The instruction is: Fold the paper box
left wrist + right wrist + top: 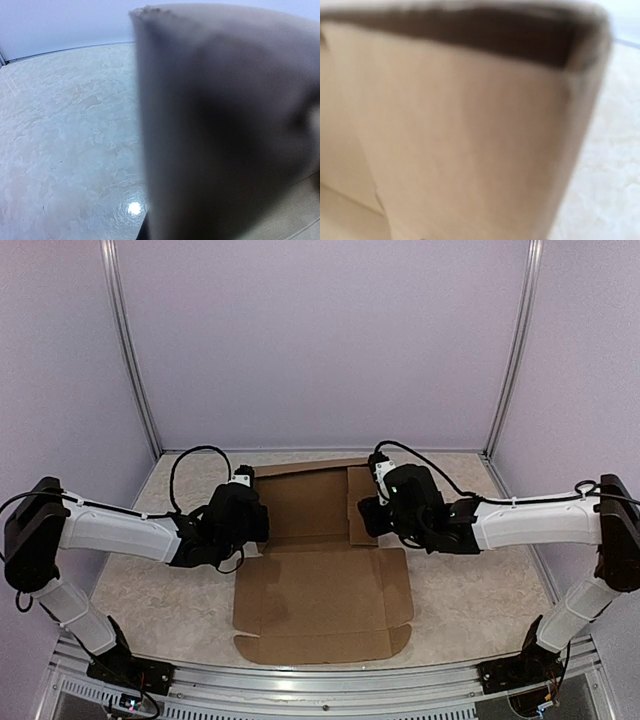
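The paper box (320,590) is a brown cardboard sheet lying near the middle of the table, its front panel and front flap flat. Its far part (305,502) has the back wall and the right side flap (358,502) raised. My left gripper (256,522) is against the box's left side. My right gripper (368,517) is against the raised right flap. In the left wrist view blurred cardboard (225,125) fills the right half and hides the fingers. In the right wrist view cardboard (460,135) fills almost the whole frame and hides the fingers too.
The pale marbled tabletop (180,580) lies around the box, and it also shows in the left wrist view (65,125) and the right wrist view (615,150). Lilac walls with metal posts (130,350) enclose the table. A metal rail (320,680) runs along the near edge.
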Controlling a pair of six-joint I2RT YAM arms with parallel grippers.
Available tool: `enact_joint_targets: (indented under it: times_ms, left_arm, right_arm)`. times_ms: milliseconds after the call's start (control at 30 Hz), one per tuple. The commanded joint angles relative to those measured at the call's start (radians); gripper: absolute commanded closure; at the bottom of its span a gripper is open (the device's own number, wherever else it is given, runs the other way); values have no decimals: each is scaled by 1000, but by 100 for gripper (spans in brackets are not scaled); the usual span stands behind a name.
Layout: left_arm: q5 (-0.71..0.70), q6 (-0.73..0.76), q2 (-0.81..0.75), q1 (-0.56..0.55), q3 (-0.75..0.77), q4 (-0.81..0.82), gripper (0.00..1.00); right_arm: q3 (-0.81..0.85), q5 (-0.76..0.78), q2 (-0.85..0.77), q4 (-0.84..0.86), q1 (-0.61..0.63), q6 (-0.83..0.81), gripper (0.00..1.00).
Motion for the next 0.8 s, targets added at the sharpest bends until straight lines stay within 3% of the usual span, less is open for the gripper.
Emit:
enact_joint_targets:
  times_ms: [0, 767]
  left_arm:
    - [37, -1, -1, -27, 17, -2, 100]
    - [62, -25, -66, -49, -22, -11, 100]
  right_arm:
    - [-22, 80, 34, 146, 7, 23, 54]
    - [-106, 139, 61, 338, 7, -31, 44]
